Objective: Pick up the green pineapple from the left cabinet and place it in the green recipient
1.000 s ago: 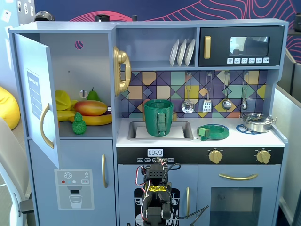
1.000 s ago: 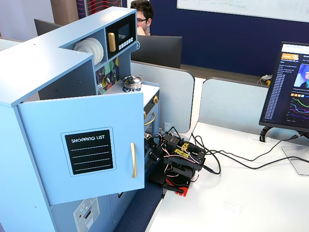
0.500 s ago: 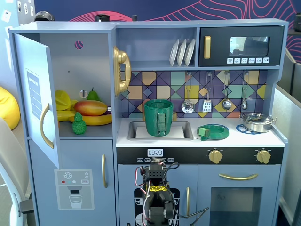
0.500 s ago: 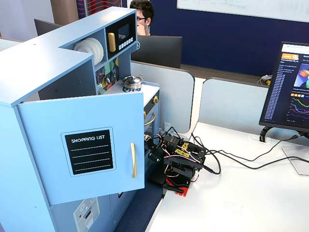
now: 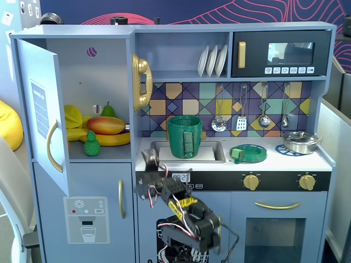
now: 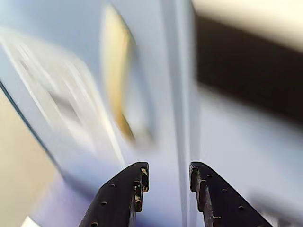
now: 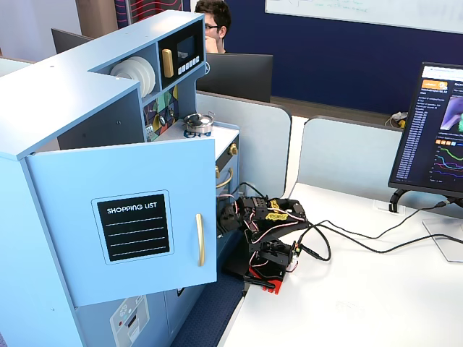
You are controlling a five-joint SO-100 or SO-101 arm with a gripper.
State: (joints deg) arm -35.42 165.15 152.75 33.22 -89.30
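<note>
The green pineapple [image 5: 91,144] stands on the shelf of the left cabinet [image 5: 104,71], in front of a mango and bananas. The cabinet door [image 5: 41,109] is swung open. The green recipient [image 5: 185,136] stands upright in the sink. My gripper [image 5: 149,160] is low, in front of the counter edge, right of the cabinet and below the pineapple. In the wrist view my gripper [image 6: 168,172] has its jaws apart with nothing between them, facing a blurred blue panel and a gold handle [image 6: 116,80]. In the side fixed view the open door [image 7: 123,217] hides the pineapple.
A mango [image 5: 105,125], bananas [image 5: 112,139] and a green pear [image 5: 108,110] share the shelf. A flat green dish [image 5: 248,153] and a steel pan [image 5: 300,141] sit on the counter. A gold phone [image 5: 141,82] hangs by the cabinet. The arm base [image 7: 264,271] stands on a white desk.
</note>
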